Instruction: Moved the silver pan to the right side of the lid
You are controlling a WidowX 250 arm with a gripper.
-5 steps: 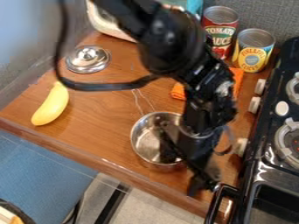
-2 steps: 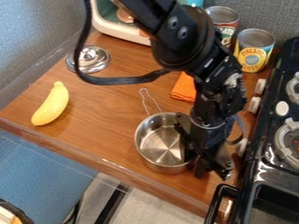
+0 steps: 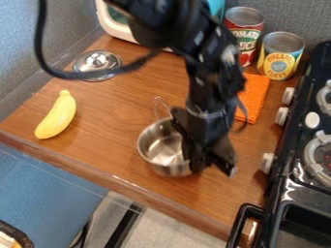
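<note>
On the counter (image 3: pixel 103 111), lower and more right than the lid (image 3: pixel 97 62), is your silver pan (image 3: pixel 161 145). Your gripper (image 3: pixel 212 167) is at its right side; how open, or holding what, you cannot tell.

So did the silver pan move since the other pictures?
Yes, the silver pan has moved a little away from the stove, toward the banana.

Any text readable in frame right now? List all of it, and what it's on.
"TOMATO" on the red can; the word below reads "AUCE", its start unclear.
"PINEAPPLE" on the yellow can; the word below is too blurred to read surely.
Finer print on both cans: too small to read.
</note>
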